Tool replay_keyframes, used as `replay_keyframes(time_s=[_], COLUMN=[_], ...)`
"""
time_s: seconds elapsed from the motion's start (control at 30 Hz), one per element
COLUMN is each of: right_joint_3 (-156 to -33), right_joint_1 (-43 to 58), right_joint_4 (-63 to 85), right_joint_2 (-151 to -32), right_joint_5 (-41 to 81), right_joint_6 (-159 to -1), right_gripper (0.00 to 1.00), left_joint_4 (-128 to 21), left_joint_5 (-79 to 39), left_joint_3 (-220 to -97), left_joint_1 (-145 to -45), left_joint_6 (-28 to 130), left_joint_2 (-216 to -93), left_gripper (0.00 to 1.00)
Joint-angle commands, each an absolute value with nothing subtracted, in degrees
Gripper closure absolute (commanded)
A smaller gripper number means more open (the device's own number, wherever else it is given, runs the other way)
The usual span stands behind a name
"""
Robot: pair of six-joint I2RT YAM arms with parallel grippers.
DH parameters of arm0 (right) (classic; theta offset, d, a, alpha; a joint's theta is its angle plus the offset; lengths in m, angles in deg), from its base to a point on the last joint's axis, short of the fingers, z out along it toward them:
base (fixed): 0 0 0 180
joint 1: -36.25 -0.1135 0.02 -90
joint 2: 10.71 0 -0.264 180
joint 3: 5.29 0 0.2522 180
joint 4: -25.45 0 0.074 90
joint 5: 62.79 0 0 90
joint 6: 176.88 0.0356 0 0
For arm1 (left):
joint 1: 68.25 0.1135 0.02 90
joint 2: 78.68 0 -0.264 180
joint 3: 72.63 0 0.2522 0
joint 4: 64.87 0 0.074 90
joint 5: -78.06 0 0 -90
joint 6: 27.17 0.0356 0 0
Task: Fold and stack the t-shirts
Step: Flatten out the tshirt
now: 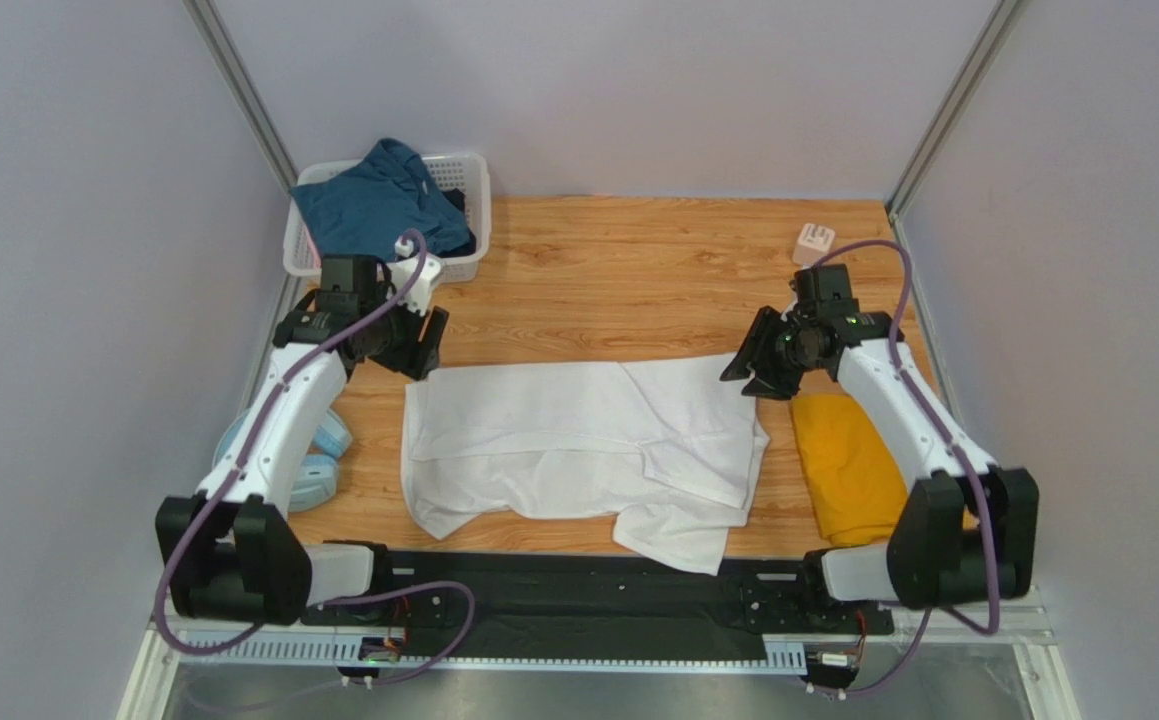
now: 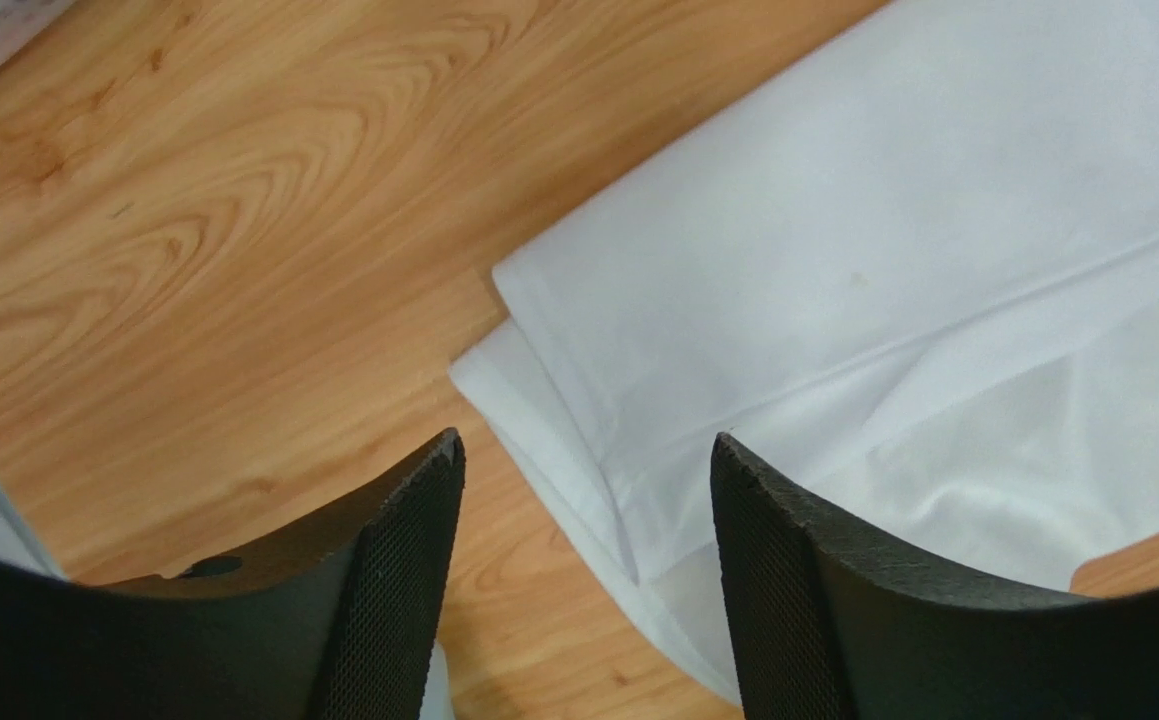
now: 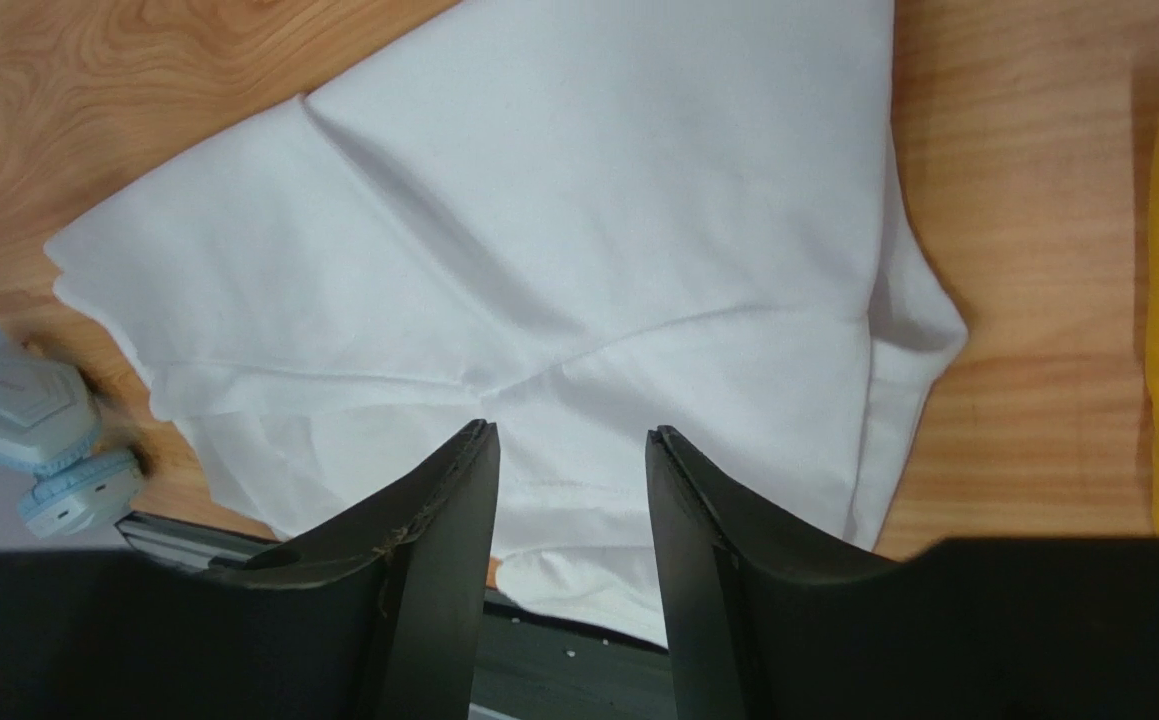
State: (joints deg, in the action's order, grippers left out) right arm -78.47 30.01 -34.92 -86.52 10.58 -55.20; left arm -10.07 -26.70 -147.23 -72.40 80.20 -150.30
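My left gripper and right gripper hang spread and empty above the far corners of the half-folded white t-shirt. The mustard-yellow t-shirt lies just right of it. Pinching only the top layer would likely undo the fold.

A robotics lab test cell: plain grey panels on aluminium posts box in a wood-grain desk, while a cabled left arm and right arm stand bolted to a black rail along the frame's bottom edge.
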Motion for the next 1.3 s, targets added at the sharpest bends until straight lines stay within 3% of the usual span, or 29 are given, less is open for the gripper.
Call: replay_keyframes(time_s=[0.0,0.2,0.6,0.87,1.03,1.1,1.27], right_joint_3=[-84.69,-88.04,-94.11,-93.32,-87.72,-85.94,-78.23], right_joint_1=[30.01,30.01,30.10,30.01,28.70,27.38,21.50], right_joint_4=[-27.51,-25.40,-25.31,-25.14,-25.58,-26.97,-31.29], right_joint_2=[-98.58,-106.77,-117.84,-118.38,-109.35,-101.44,-87.90], right_joint_5=[10.42,11.81,13.32,12.80,12.35,13.66,18.40], right_joint_6=[-54.89,-54.62,-54.18,-54.45,-54.53,-55.76,-56.47], right_gripper=[0.57,0.60,0.68,0.70,0.69,0.62,0.59], left_joint_4=[-13.04,-14.02,-16.82,-18.23,-12.53,-9.64,-3.39], left_joint_5=[-30.22,-30.92,-27.41,-26.18,-30.90,-32.24,-32.95], left_joint_3=[-150.63,-152.23,-146.35,-142.12,-141.51,-140.45,-137.04], left_joint_1=[-73.35,-73.44,-73.18,-69.58,-69.13,-69.22,-70.27], left_joint_6=[76.37,78.65,80.32,80.68,80.94,81.20,84.10], left_joint_2=[-161.19,-169.99,-171.59,-170.79,-163.69,-157.54,-150.24], left_gripper=[0.36,0.46,0.51,0.53,0.56,0.53,0.46])
